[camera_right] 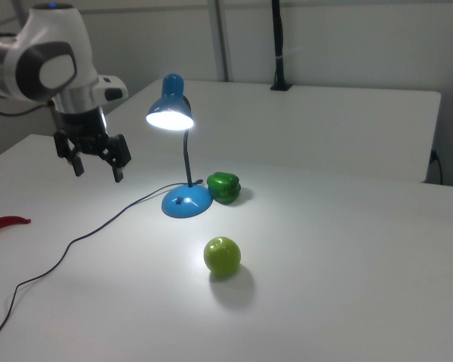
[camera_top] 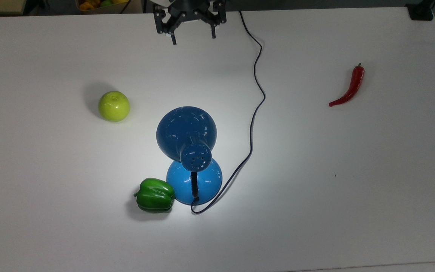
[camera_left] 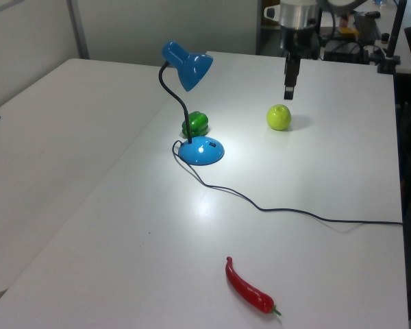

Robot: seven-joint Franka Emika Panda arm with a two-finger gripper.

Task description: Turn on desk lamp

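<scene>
Green pepper [camera_top: 155, 195], one, lying against lamp base, top view's left. Desk lamp [camera_top: 187, 136], one, standing mid-counter [camera_top: 353, 189], glowing, cord [camera_top: 255, 102] trailing away. Green apple [camera_top: 114, 106], one, sitting apart. Red chilli [camera_top: 349, 87], one, lying well apart, top view's right. Gripper [camera_top: 192, 37] hanging at far edge, fingers [camera_top: 173, 39] spread, gripping nothing. White counter, pale walls.

Top view overhead; left, right views oblique from opposite table [camera_top: 353, 189] sides
</scene>
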